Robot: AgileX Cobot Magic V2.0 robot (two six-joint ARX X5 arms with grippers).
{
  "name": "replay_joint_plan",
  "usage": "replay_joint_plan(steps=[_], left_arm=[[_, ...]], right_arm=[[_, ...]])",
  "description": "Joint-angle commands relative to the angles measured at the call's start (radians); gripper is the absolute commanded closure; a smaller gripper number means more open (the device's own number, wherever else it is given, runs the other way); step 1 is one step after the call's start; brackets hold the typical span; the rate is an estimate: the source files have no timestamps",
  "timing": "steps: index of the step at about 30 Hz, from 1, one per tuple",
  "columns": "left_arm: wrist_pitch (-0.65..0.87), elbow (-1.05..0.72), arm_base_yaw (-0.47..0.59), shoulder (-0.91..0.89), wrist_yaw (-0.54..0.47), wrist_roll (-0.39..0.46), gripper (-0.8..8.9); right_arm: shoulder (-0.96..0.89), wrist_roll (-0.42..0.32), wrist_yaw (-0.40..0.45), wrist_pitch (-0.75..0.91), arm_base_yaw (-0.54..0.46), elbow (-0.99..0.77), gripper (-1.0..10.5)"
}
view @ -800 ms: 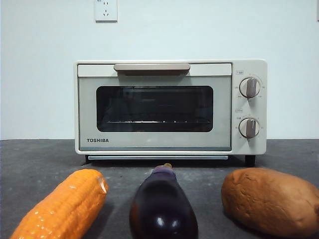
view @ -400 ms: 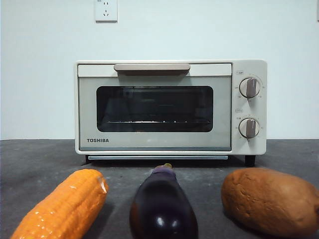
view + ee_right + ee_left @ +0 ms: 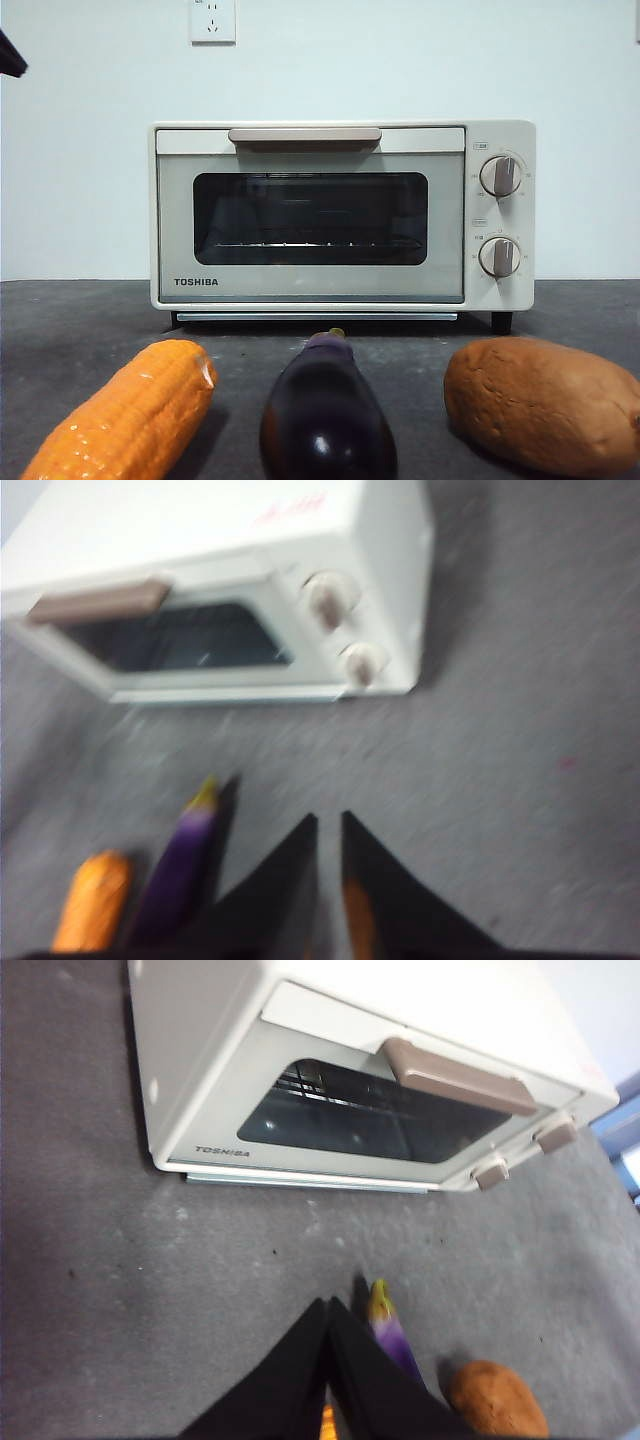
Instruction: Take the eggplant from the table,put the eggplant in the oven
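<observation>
The glossy dark purple eggplant (image 3: pixel 328 420) lies on the grey table (image 3: pixel 80 320) in front of the oven, between the corn and the potato, stem end toward the oven. The cream TOSHIBA oven (image 3: pixel 310 215) stands behind with its glass door closed. My left gripper (image 3: pixel 328 1305) hovers high above the table, shut and empty, with the eggplant (image 3: pixel 395 1335) on the table well below its jaws. In the blurred right wrist view, my right gripper (image 3: pixel 328 820) also hangs above the table, jaws nearly together and holding nothing, and the eggplant (image 3: pixel 180 865) lies off to one side.
An orange corn cob (image 3: pixel 125 415) lies left of the eggplant and a brown potato (image 3: pixel 540 400) lies right of it, both close. A black arm tip (image 3: pixel 10 55) shows at the top left corner. A wall socket (image 3: pixel 212 20) sits above the oven.
A black arm tip has come into the front view at the top left corner. The eggplant, corn, potato and oven have not moved.
</observation>
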Motion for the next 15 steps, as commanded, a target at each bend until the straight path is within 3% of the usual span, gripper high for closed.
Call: replay_joint_plan(steps=[1,5,9,12,15], left_arm=[[-0.005,0.042,-0.018,0.032,0.006,0.050,8.07],[-0.002,0.054,-0.044,0.044,0.008,0.051,8.07],[-0.007,0.054,-0.070,0.044,0.011,0.051,8.07],[-0.008,0.054,-0.087,0.044,0.025,0.051,8.07],[-0.011,0.054,-0.101,0.044,0.027,0.051,8.07]], right_arm=[[0.052,-0.017,-0.086,-0.035,0.007,0.028,7.6],[0.110,0.025,-0.243,-0.046,0.033,0.028,5.9],[0.151,0.047,-0.419,-0.006,0.076,0.026,5.4],[0.174,0.088,-0.439,0.042,0.122,0.026,5.4],[0.200,0.132,-0.394,0.067,0.187,0.026,5.4]])
